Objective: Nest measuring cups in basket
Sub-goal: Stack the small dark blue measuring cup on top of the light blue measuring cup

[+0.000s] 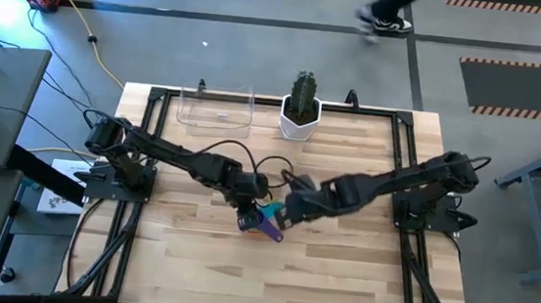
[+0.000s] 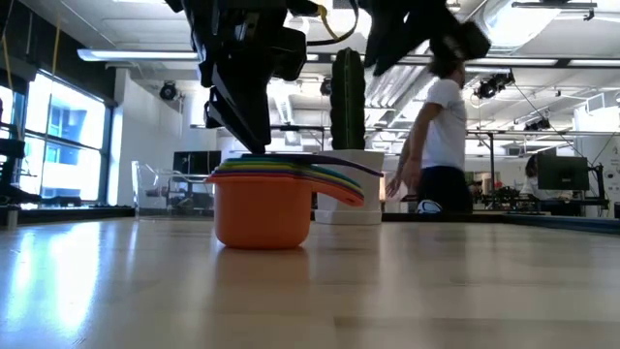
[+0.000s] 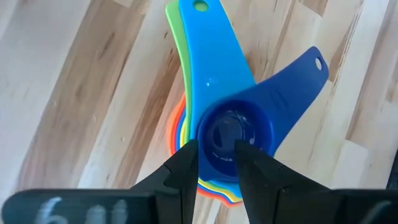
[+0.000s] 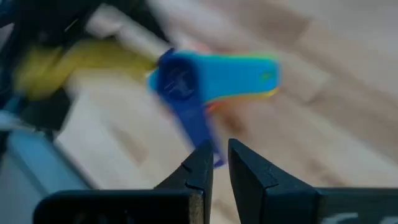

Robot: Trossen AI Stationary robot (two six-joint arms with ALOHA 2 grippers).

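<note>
The measuring cups (image 1: 264,220) stand nested in one stack on the table's middle, the orange cup (image 2: 262,218) at the bottom resting on the wood. The small dark blue cup (image 3: 239,130) sits on top, its handle (image 3: 292,84) turned away from the light blue, green and yellow handles (image 3: 211,56). My left gripper (image 3: 216,155) is open just above the stack, one finger outside the dark blue cup's wall and one inside its bowl. My right gripper (image 4: 220,155) hangs above and beside the stack, fingers a narrow gap apart, empty. The clear basket (image 1: 215,107) stands at the far edge. My left gripper points down at the dark blue cup's rim (image 3: 202,134). One finger (image 3: 183,171) stands outside the wall and the other (image 3: 252,171) inside the bowl, with a gap between them. Whether either finger touches the wall, I cannot tell.
A white pot with a green cactus (image 1: 301,110) stands right of the basket at the far edge. A person (image 2: 441,145) walks in the room beyond the table. Bare wood lies toward the near edge (image 1: 259,278).
</note>
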